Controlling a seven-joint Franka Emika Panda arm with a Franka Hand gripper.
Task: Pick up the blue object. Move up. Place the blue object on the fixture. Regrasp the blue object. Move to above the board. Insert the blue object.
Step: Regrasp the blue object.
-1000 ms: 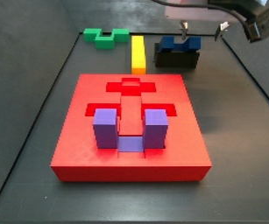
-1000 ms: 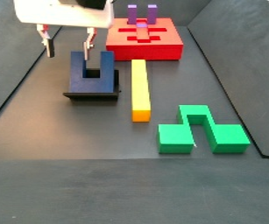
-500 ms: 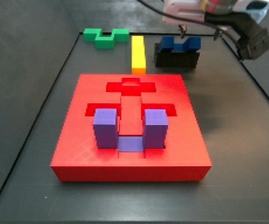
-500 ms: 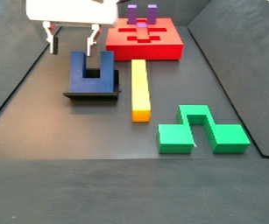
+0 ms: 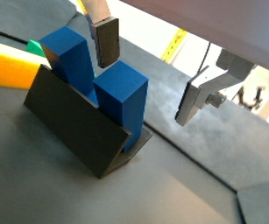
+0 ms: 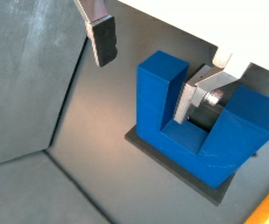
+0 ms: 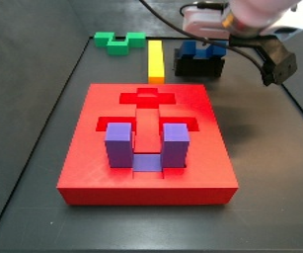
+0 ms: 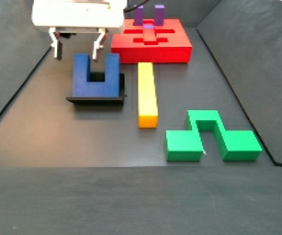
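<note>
The blue object [image 8: 96, 75] is sitting prongs-up on the fixture [image 8: 95, 97], near the counter's [image 8: 130, 174] far edge beside the yellow bar [image 8: 146, 92]. The gripper [image 6: 154, 66] is lowering over it: against the earlier frames, one finger [image 6: 204, 92] is now dipping between the prongs while the other hangs outside. Jaws are standing wide, holding nothing. Judgement: regrasp is beginning; the board [image 7: 148, 148] is waiting next.
</note>
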